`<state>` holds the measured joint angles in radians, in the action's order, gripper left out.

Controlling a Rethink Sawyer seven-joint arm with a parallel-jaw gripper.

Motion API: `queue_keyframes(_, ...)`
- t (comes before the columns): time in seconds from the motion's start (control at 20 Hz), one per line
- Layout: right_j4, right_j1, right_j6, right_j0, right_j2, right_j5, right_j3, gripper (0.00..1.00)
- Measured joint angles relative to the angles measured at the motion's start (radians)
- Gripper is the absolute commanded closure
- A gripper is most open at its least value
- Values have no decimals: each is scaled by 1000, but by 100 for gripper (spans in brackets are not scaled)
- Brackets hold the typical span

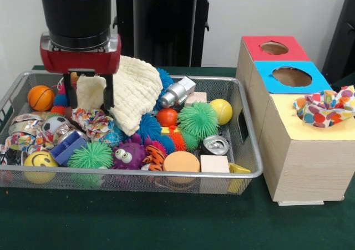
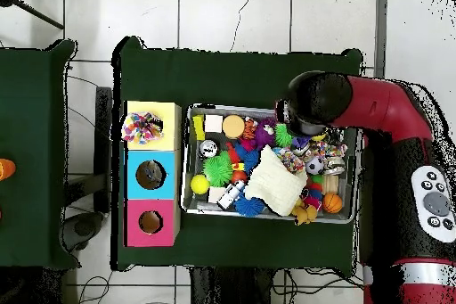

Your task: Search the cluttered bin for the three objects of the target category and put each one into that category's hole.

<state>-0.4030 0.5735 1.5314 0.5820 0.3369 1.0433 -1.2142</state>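
Note:
The silver wire-mesh bin (image 1: 166,175) is full of toys and also shows in the overhead view (image 2: 267,218). My gripper (image 1: 89,103) hangs over the bin's left part and is open at a cream knitted cloth (image 1: 136,92). One end of the cloth shows between the fingers (image 1: 109,92); the rest drapes over the toys. In the overhead view the cloth (image 2: 276,189) lies mid-bin and the arm's round wrist (image 2: 312,104) hides the gripper. The wooden box (image 1: 299,150) has a red top with a hole (image 1: 274,47), a blue one (image 1: 292,76), and a yellow top (image 1: 319,129).
A polka-dot cloth (image 1: 324,108) sits in the yellow top's hole. In the bin lie green spiky balls (image 1: 198,120), a small basketball (image 1: 40,97), a yellow ball (image 1: 222,111), a can (image 1: 215,145), a wooden block (image 1: 214,163), a smiley ball (image 1: 40,161) and another patterned cloth (image 1: 91,120).

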Motion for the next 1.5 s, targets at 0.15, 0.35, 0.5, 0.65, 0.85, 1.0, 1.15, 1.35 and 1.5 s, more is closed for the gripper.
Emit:
queue_keyframes(0.15,-20,-12,0,12,0,-15,0,0)
queue_keyframes(0.35,-42,-37,0,27,0,-41,0,0)
queue_keyframes(0.5,-52,-57,0,38,1,-72,-1,0)
queue_keyframes(0.65,-55,-70,0,45,2,-102,-3,0)
queue_keyframes(0.85,-56,-77,0,49,2,-133,-12,0)
queue_keyframes(1.0,-57,-73,0,48,2,-161,-31,0)
queue_keyframes(1.15,-59,-62,0,43,2,-189,-60,0)
queue_keyframes(1.35,-59,-50,0,29,2,-212,-79,0)
queue_keyframes(1.5,-59,-30,0,18,2,-217,-101,0)
